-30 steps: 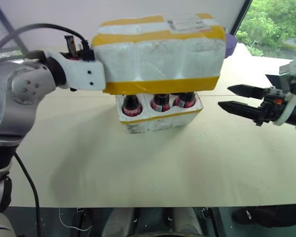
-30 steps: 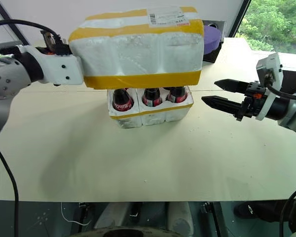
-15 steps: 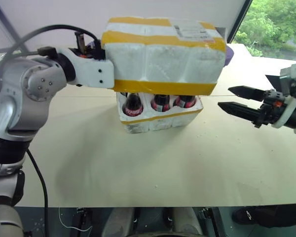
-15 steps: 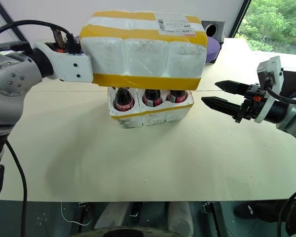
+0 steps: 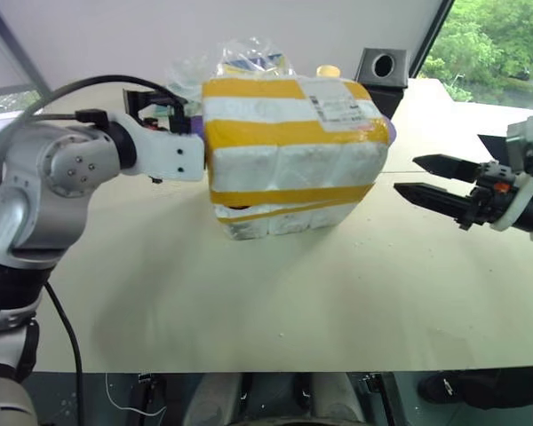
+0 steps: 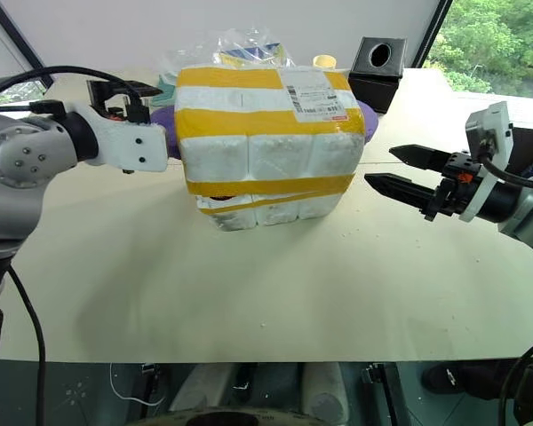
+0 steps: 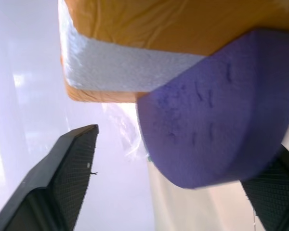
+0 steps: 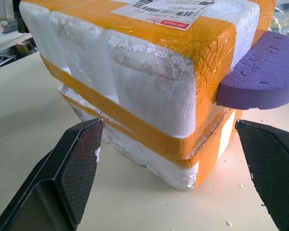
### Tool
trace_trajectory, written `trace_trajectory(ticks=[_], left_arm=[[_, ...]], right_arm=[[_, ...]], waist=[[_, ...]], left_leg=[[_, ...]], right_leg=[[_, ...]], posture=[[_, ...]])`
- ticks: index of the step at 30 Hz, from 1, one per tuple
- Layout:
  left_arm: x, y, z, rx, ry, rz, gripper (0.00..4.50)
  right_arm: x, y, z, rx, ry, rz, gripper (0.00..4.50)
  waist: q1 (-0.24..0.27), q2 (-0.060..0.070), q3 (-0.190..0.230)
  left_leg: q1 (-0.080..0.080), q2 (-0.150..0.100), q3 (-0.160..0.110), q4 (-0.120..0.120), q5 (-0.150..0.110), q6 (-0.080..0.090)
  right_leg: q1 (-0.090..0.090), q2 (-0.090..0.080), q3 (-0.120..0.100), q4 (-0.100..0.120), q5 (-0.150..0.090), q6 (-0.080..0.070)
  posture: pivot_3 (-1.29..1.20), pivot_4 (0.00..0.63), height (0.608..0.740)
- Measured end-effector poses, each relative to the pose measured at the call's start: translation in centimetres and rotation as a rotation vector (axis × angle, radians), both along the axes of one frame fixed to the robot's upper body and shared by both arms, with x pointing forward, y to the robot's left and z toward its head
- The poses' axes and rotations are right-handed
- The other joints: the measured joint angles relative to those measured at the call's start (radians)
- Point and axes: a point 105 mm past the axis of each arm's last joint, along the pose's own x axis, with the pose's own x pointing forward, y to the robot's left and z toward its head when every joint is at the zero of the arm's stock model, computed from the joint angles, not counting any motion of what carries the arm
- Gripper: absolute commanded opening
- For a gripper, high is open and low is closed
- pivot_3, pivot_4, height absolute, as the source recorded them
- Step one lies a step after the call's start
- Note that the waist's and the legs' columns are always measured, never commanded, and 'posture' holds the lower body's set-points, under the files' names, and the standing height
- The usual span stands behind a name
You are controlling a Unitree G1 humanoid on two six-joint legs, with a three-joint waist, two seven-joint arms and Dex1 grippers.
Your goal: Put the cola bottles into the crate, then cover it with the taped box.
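Note:
The taped box [image 6: 266, 133], white foam with wide yellow stripes and a shipping label, sits on the crate [image 5: 284, 220], whose lower edge shows beneath it. The cola bottles are hidden under the box. My left gripper [image 7: 188, 144] is open at the box's left end. Its fingers [image 7: 62, 183] straddle a purple foam handle [image 7: 212, 120], with a gap on one side. My right gripper [image 6: 380, 167] hovers open just right of the box, level with the crate's seam. It faces the box's other purple handle [image 8: 265, 72] and holds nothing.
A black tissue box [image 6: 377, 60] stands behind the box at the back right. A clear plastic bag [image 6: 240, 49] with items lies behind the box. The pale table [image 6: 249, 293] stretches toward its front edge.
The taped box came down onto the crate and now hides the bottles. My left gripper opened and let go of the purple handle. The right gripper stayed in place.

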Motion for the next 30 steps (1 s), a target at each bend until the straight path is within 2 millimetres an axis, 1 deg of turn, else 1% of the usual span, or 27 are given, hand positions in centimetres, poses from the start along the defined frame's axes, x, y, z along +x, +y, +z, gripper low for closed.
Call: trace_trajectory(ticks=[2, 4, 7, 9, 12, 14, 16, 17, 18, 20, 21, 23, 24, 27, 30], left_arm=[[-0.2, 0.6, 0.3, 0.005, -0.005, 0.010, 4.47], [-0.3, 1.3, 0.3, 0.002, 0.004, 0.028, 4.47], [-0.8, 2.6, -0.3, -0.091, 0.095, 0.032, 4.47], [-1.2, 4.2, -0.5, -0.127, 0.138, 0.038, 4.47], [-2.0, 5.0, -0.5, -0.163, 0.173, 0.011, 4.47], [-2.6, 5.6, -1.1, -0.257, 0.258, 0.004, 4.47], [-3.6, 6.4, -2.1, -0.446, 0.427, -0.012, 4.47], [-4.3, 6.8, -2.3, -0.588, 0.540, -0.028, 4.47], [-4.9, 7.3, -2.3, -0.720, 0.644, -0.035, 4.47], [-6.7, 8.7, -1.3, -0.982, 0.853, -0.061, 4.47], [-7.6, 9.4, -0.7, -1.065, 0.934, -0.067, 4.47], [-8.8, 10.3, 0.1, -1.135, 1.001, -0.072, 4.47], [-9.1, 10.6, -0.1, -1.142, 1.032, -0.055, 4.47], [-9.7, 11.0, -1.8, -1.156, 1.123, -0.017, 4.47], [-9.8, 11.1, -2.4, -1.145, 1.135, -0.007, 4.47]], right_arm=[[0.0, 0.0, 0.0, 0.000, 0.000, 0.001, 4.50], [0.0, 0.0, 0.0, 0.001, -0.002, 0.004, 4.50], [-0.1, 0.0, 0.1, -0.004, -0.011, 0.017, 4.50], [-0.1, -0.2, 0.0, -0.008, -0.008, 0.015, 4.50], [0.0, -0.5, -0.1, -0.010, 0.000, 0.006, 4.50], [0.0, -0.6, -0.1, -0.015, -0.001, 0.011, 4.50], [0.0, -0.9, -0.1, -0.026, 0.002, 0.007, 4.50], [0.0, -0.9, -0.1, -0.034, 0.002, 0.011, 4.50], [-0.1, -1.0, -0.1, -0.039, 0.005, 0.017, 4.50], [-0.3, -1.2, -0.1, -0.053, 0.018, 0.035, 4.50], [-0.5, -1.3, -0.2, -0.063, 0.029, 0.053, 4.50], [-0.8, -1.2, -0.1, -0.076, 0.042, 0.089, 4.50], [-1.0, -1.1, -0.2, -0.086, 0.051, 0.110, 4.50], [-1.1, -0.7, -0.2, -0.097, 0.066, 0.161, 4.50], [-0.8, -0.5, -0.3, -0.108, 0.068, 0.174, 4.50]], waist=[[0.000, 0.000, 0.000], [0.000, 0.000, 0.000], [0.000, 0.000, 0.000], [0.000, 0.000, 0.000], [0.002, 0.000, 0.000], [0.001, 0.001, 0.000], [-0.001, 0.001, 0.000], [-0.001, 0.001, 0.000], [-0.003, 0.001, 0.000], [-0.008, 0.001, 0.001], [-0.010, 0.001, 0.001], [-0.013, 0.002, 0.001], [-0.013, 0.003, 0.001], [-0.011, 0.004, 0.001], [-0.008, 0.004, 0.001]], left_leg=[[0.000, 0.000, 0.000, 0.000, 0.000, 0.000], [0.000, 0.000, 0.000, 0.000, 0.000, 0.000], [0.000, 0.000, 0.000, 0.000, 0.000, 0.000], [0.000, 0.000, 0.000, 0.000, 0.000, 0.000], [0.000, 0.000, 0.000, 0.000, 0.000, 0.000], [0.000, 0.000, 0.000, 0.000, 0.000, 0.000], [0.000, 0.000, 0.000, 0.000, 0.000, 0.000], [0.000, 0.001, 0.000, 0.000, 0.000, 0.000], [0.000, 0.001, 0.000, 0.000, 0.000, 0.000], [0.000, 0.001, 0.000, 0.000, 0.000, 0.000], [0.000, 0.001, 0.000, 0.000, 0.000, 0.000], [0.001, 0.001, 0.000, 0.000, 0.000, 0.000], [0.001, 0.001, 0.000, 0.000, -0.001, 0.000], [0.002, 0.002, 0.000, 0.000, -0.001, 0.000], [0.001, 0.002, 0.000, 0.000, -0.001, 0.000]], right_leg=[[0.000, 0.000, 0.000, 0.000, 0.000, 0.000], [0.000, 0.000, 0.000, 0.000, 0.000, 0.000], [0.000, 0.000, 0.000, 0.000, 0.000, 0.000], [0.000, 0.000, 0.000, 0.000, 0.000, 0.000], [0.000, -0.001, 0.000, 0.000, 0.000, 0.000], [0.000, -0.001, 0.000, 0.000, 0.000, 0.000], [0.000, -0.001, 0.000, 0.000, 0.000, 0.000], [-0.001, 0.000, 0.000, 0.000, 0.000, 0.000], [-0.001, 0.001, 0.000, 0.000, 0.000, 0.000], [-0.001, 0.003, 0.000, 0.000, 0.000, 0.000], [-0.001, 0.003, 0.000, 0.000, -0.001, 0.001], [0.000, 0.003, 0.000, 0.000, -0.001, 0.001], [0.001, 0.002, 0.000, 0.000, -0.001, 0.001], [0.001, 0.000, 0.000, 0.000, -0.001, 0.000], [0.000, -0.001, 0.001, -0.001, -0.001, 0.000]], posture=[[0.00, 0.150, 0.740], [0.00, 0.150, 0.740], [0.00, 0.150, 0.740], [0.00, 0.150, 0.740], [0.00, 0.150, 0.740], [0.00, 0.150, 0.740], [0.00, 0.150, 0.740], [0.00, 0.150, 0.740], [0.00, 0.150, 0.740], [0.00, 0.150, 0.740], [0.00, 0.150, 0.740], [0.00, 0.150, 0.740], [0.00, 0.150, 0.740], [0.00, 0.150, 0.740], [0.00, 0.150, 0.740]])
